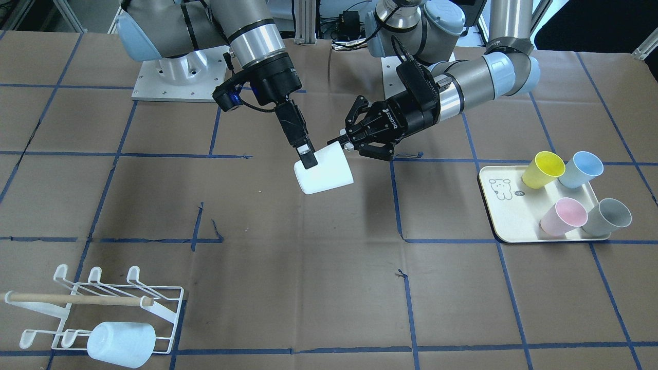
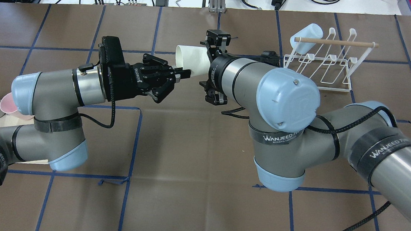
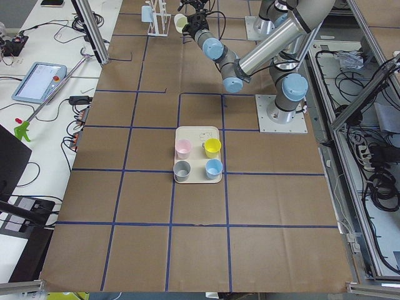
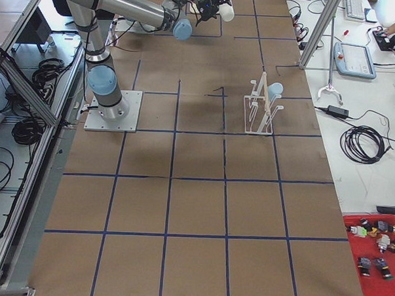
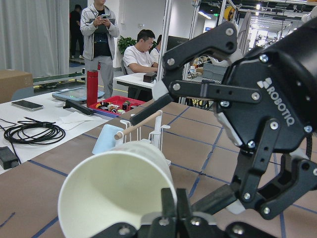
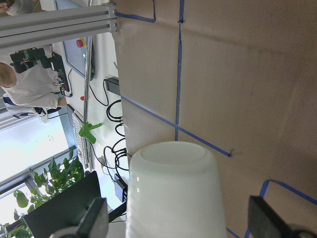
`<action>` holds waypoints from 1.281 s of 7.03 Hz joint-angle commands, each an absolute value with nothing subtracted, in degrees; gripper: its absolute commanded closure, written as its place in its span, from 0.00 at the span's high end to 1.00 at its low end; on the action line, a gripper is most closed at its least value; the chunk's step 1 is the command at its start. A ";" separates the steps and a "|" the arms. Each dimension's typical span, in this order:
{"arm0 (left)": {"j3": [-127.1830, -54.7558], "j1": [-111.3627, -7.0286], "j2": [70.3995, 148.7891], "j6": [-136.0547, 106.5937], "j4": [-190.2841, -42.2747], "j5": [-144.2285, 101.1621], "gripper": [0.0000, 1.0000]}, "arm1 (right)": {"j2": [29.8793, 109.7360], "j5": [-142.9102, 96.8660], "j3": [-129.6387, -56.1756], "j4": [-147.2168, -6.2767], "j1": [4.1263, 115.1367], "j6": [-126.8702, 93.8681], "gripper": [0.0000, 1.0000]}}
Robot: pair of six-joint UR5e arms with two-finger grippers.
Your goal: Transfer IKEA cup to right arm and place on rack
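Handover seems half done: the white cup (image 1: 326,174) hangs sideways above the worktop (image 1: 308,267), its rim clamped in the left end effector (image 1: 345,145) so its body lies inside the wide-apart right end effector (image 6: 178,215), well apart from the rack (image 1: 77,299).

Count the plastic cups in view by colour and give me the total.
white plastic cup: 1
light blue plastic cup on the cream tray, another light blue cup on the white wire rack: 2
yellow plastic cup: 1
pink plastic cup: 1
grey plastic cup: 1
Total: 6
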State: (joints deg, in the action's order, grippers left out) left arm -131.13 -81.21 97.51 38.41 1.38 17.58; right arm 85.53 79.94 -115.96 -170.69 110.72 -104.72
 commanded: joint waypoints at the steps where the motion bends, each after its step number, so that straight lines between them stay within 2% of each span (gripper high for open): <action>1: -131.13 -81.21 97.47 38.41 1.41 17.58 0.06 | 83.33 79.98 -114.27 -170.68 110.74 -104.68 1.00; 5: -131.13 -81.21 97.38 38.15 1.32 17.58 0.06 | 82.62 79.98 -114.17 -170.42 110.83 -104.77 0.97; 7: -131.13 -81.21 97.38 38.23 1.32 17.58 0.07 | 82.62 79.63 -114.17 -170.42 110.83 -104.15 0.63; 9: -131.04 -81.21 97.38 38.14 1.41 17.58 0.07 | 82.71 79.54 -114.08 -170.59 110.83 -103.89 0.41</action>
State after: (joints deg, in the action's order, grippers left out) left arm -131.08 -81.21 97.38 38.17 1.39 17.58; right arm 82.67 79.64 -114.15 -170.50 110.82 -104.06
